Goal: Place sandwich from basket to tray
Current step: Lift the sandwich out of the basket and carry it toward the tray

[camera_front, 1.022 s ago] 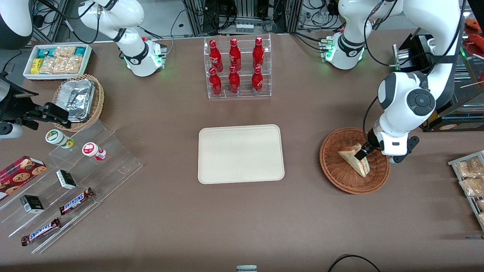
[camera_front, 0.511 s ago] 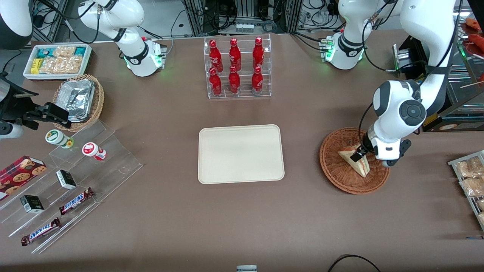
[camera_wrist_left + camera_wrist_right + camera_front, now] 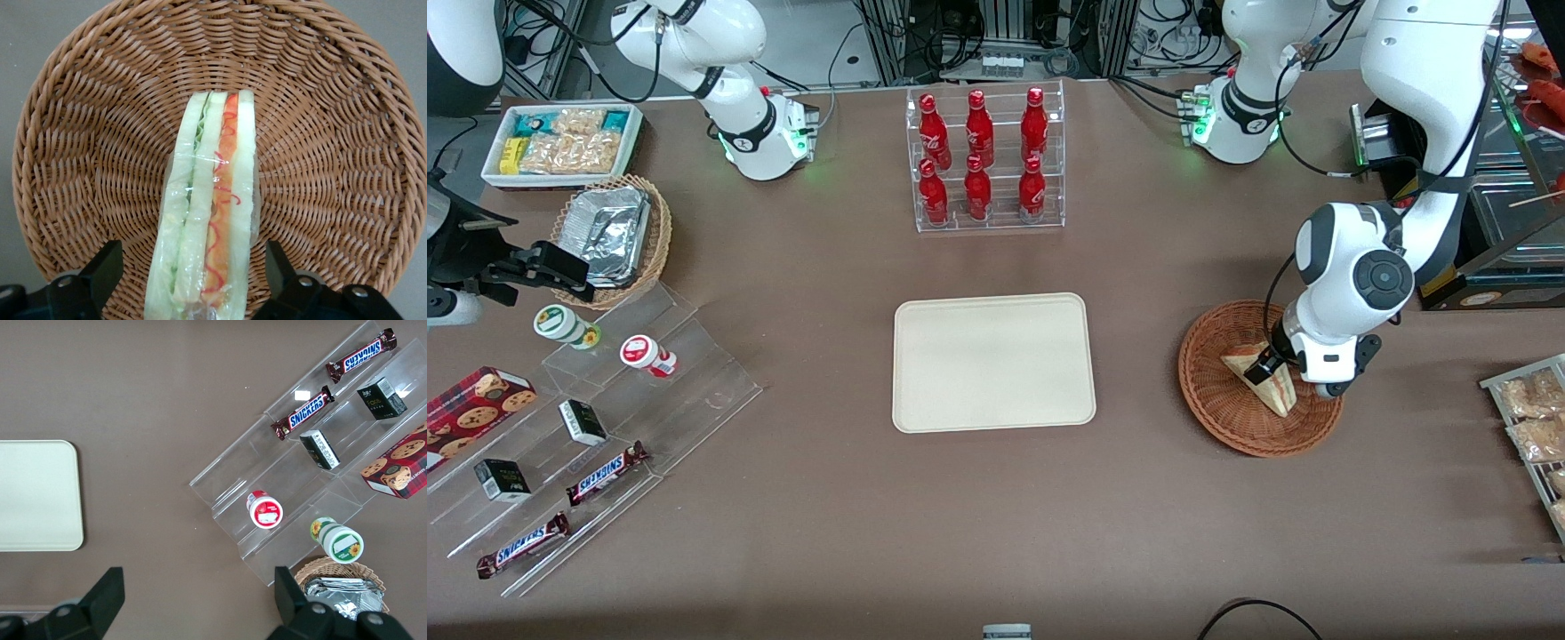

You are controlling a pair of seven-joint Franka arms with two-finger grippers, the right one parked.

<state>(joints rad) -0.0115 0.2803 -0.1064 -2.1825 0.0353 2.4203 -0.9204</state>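
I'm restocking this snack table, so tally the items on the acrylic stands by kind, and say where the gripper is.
Red bottles: 6
Snickers bars: 2
Small dark boxes: 2
Round-lidded cups: 2
Red cookie boxes: 1
Total: 13
The gripper is in the basket, open astride the sandwich.

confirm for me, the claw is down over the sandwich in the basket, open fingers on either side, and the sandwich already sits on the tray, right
Not quite. The sandwich is not on the tray; it lies in the basket, as the left wrist view shows. The rest holds: the claw is down over it, open, fingers on either side.
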